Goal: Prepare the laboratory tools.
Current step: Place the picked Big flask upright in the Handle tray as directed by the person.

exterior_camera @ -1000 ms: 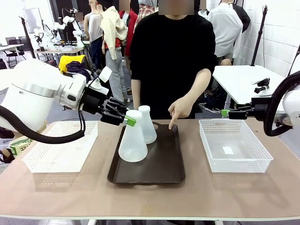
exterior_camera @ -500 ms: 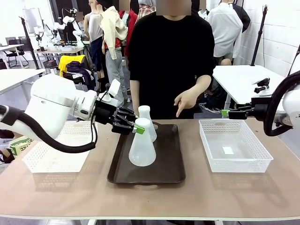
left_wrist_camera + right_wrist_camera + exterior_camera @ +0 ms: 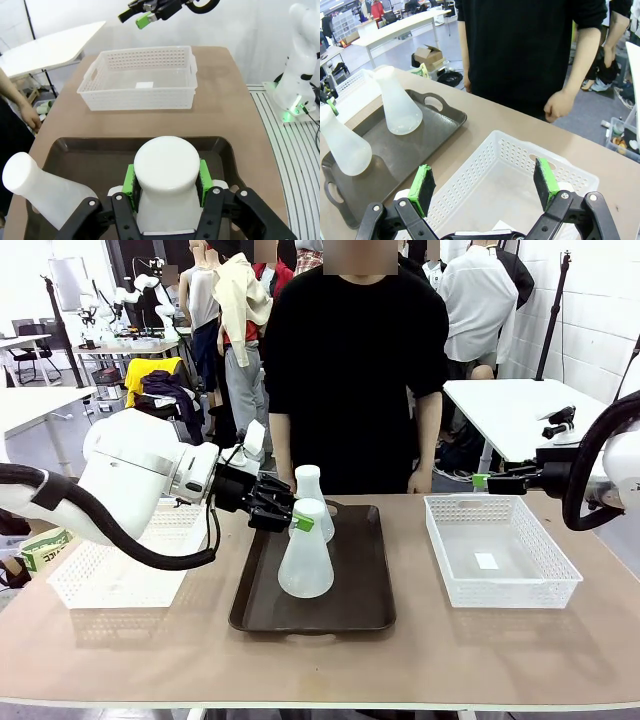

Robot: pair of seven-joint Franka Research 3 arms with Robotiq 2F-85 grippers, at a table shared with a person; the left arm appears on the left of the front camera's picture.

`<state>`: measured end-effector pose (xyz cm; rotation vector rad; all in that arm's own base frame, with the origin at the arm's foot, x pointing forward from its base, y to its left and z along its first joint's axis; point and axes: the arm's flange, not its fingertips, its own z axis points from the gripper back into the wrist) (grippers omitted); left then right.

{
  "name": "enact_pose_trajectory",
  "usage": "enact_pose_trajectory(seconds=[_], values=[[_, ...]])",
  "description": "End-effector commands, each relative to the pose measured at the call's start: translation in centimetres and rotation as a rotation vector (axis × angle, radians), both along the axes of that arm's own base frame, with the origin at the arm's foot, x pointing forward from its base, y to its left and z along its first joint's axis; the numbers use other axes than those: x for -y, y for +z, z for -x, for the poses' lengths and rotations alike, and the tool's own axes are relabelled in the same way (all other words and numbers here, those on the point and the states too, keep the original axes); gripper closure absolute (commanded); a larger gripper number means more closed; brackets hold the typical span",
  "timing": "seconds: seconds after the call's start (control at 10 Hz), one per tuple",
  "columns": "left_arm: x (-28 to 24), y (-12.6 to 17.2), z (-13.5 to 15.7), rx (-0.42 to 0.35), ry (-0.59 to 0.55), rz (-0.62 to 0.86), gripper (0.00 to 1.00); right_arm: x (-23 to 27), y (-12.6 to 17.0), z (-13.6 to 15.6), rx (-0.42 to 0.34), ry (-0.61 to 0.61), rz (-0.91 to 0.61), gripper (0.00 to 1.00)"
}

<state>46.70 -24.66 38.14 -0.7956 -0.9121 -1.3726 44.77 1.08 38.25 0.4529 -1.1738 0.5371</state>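
At nine o'clock on the brown table (image 3: 480, 660) we see a white mesh basket (image 3: 120, 570), a shallow rectangle of perforated plastic. Over its inner edge our left gripper (image 3: 300, 521) reaches in, its black fingers and green pads clamped on the narrow neck of the near flask (image 3: 306, 562). The left wrist view shows those pads (image 3: 129, 179) pressing both sides of the neck below the flat round top. This flask is frosted, translucent white, conical with a wide round base, and stands on the dark brown tray (image 3: 350, 612), a smooth rectangle with rounded corners and cut-out handles. Just behind it, toward twelve o'clock, the second flask (image 3: 313, 502) stands upright on that tray. At three o'clock lies another mesh basket (image 3: 500, 565). Above its far edge our right gripper (image 3: 484, 186) hovers, jaws spread wide and empty.
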Motion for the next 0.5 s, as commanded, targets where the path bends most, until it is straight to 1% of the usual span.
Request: enact_pose_trajectory(seconds=[0.0,0.2,0.3,0.4], values=[[0.44,-0.14,-0.27,0.013,0.009,-0.021,0.72,-0.04,-0.09,0.07,-0.007,-0.004,-0.005,0.00],[0.23,-0.01,-0.13,0.012,0.019,-0.035,0.32,-0.04,-0.09,0.07,-0.007,-0.004,-0.005,0.00],[0.04,0.02,-0.06,-0.002,0.026,-0.036,0.12,-0.04,-0.09,0.07,-0.007,-0.004,-0.005,0.00],[-0.05,-0.02,-0.03,-0.002,0.031,-0.037,0.00,-0.04,-0.09,0.07,-0.007,-0.004,-0.005,0.00]])
